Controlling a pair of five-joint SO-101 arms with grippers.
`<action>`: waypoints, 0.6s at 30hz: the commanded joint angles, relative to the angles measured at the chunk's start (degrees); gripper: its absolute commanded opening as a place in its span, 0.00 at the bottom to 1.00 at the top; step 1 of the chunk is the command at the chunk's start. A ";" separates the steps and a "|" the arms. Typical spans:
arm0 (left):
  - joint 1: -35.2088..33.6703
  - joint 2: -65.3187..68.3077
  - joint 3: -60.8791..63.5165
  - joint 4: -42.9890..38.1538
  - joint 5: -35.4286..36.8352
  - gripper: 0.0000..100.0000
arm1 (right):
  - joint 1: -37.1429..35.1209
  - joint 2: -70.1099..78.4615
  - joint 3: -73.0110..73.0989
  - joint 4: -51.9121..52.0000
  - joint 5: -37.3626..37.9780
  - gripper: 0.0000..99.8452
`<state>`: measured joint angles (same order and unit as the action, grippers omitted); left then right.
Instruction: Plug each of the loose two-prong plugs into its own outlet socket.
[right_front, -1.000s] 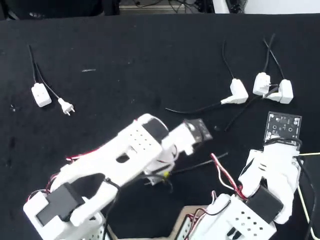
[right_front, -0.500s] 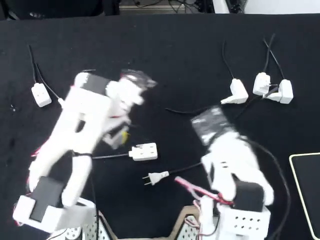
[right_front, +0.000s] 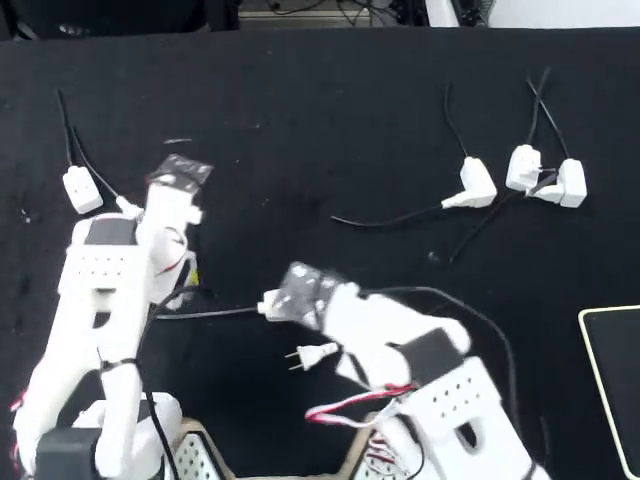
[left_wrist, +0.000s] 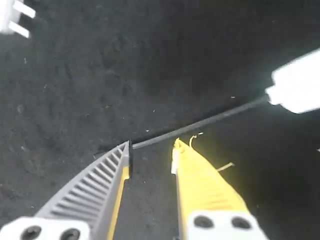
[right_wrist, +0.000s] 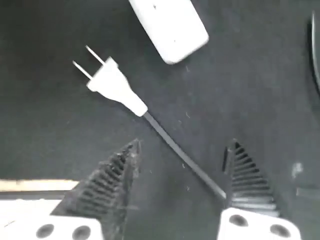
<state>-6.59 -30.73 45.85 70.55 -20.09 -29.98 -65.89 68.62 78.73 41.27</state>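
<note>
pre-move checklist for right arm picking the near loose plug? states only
1. Right gripper open: ok.
2. Centred on plug body: not ok, it straddles the plug's cable instead.
3. Plug free, prongs bare: ok.
4. Prongs aimed at socket: not ok, they point past it.
5. Socket's slot side: cannot tell.
6. Left gripper away from this pair: ok, part shut over another cable.

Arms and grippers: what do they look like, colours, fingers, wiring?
The left arm and right arm are white shells with black servo blocks; red wires loop at the right one's base. The left gripper pairs a grey ribbed finger with a yellow one; the right gripper has two dark ribbed fingers.
</note>
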 joint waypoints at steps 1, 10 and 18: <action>-3.38 -2.29 2.59 -4.40 5.54 0.15 | -4.66 5.14 -0.57 -5.36 7.30 0.25; -15.43 -2.29 5.76 -10.46 13.54 0.15 | -4.92 11.30 3.91 -11.34 17.41 0.25; -21.49 -2.29 6.20 -14.33 16.35 0.15 | -12.92 17.10 2.68 -13.36 16.97 0.25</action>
<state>-27.52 -31.52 52.26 57.01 -4.62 -40.26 -51.03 72.75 67.03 57.89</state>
